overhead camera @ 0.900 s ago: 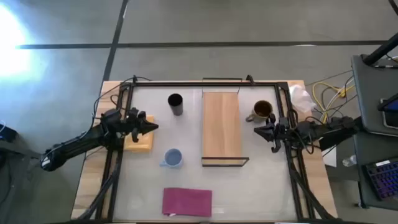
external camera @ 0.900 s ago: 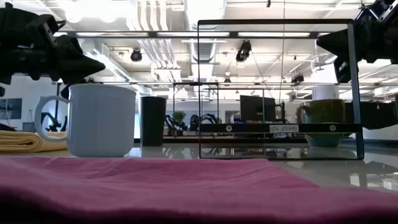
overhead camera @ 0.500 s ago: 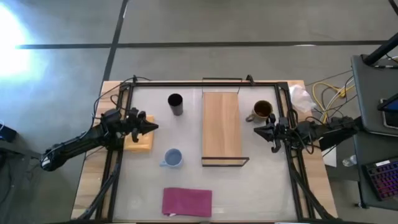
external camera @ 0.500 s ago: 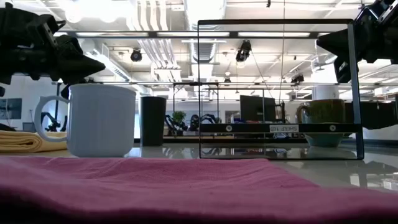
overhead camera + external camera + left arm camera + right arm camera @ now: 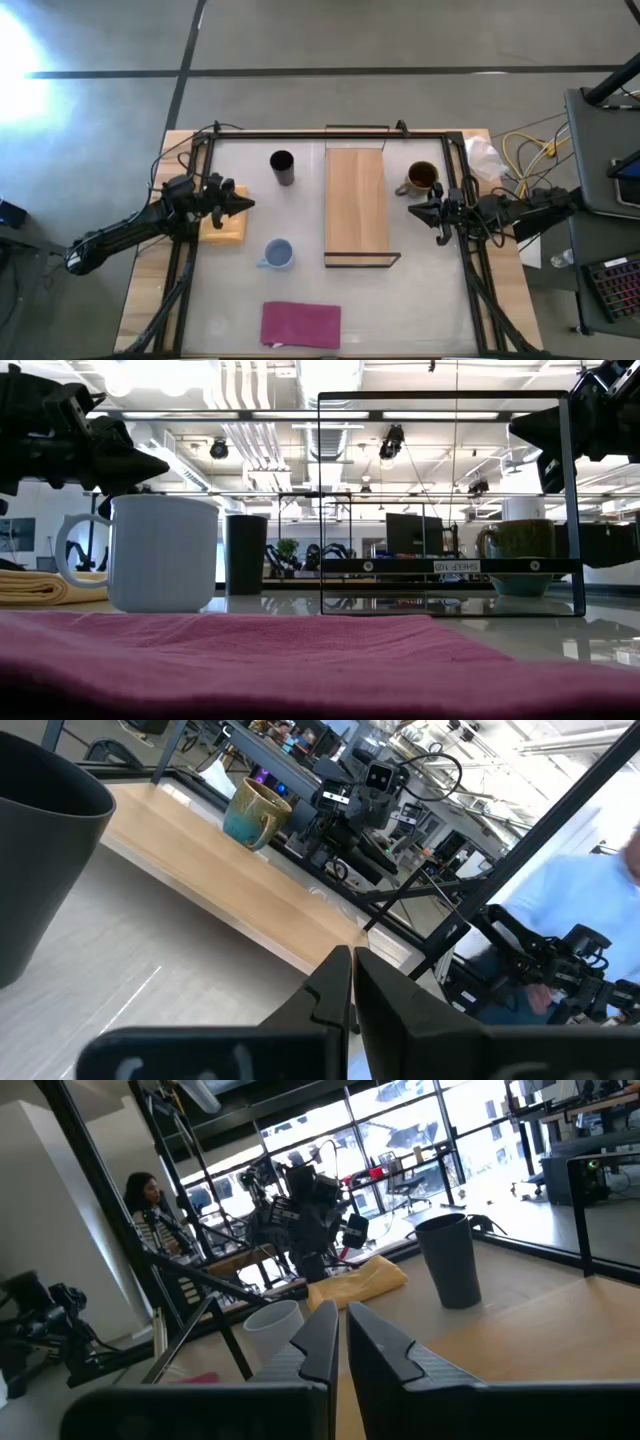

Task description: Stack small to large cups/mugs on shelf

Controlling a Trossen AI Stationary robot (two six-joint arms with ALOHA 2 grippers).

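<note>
The tall black cup (image 5: 282,167) stands on the table left of the light-wood shelf (image 5: 356,203). The light blue mug (image 5: 277,254) stands nearer, left of the shelf's near end. The brown mug (image 5: 420,179) stands right of the shelf. My left gripper (image 5: 248,204) is shut and empty at the table's left edge, above the yellow cloth, pointing right. My right gripper (image 5: 413,211) is shut and empty at the right edge, just on the near side of the brown mug, pointing left. In the left wrist view the black cup (image 5: 40,860), shelf (image 5: 220,885) and brown mug (image 5: 255,812) show.
A folded yellow cloth (image 5: 222,226) lies under my left gripper at the left edge. A magenta cloth (image 5: 300,325) lies near the table's near edge. A black frame (image 5: 330,136) rims the table. Cables and a white rag (image 5: 485,155) lie off the right edge. People show in the room beyond.
</note>
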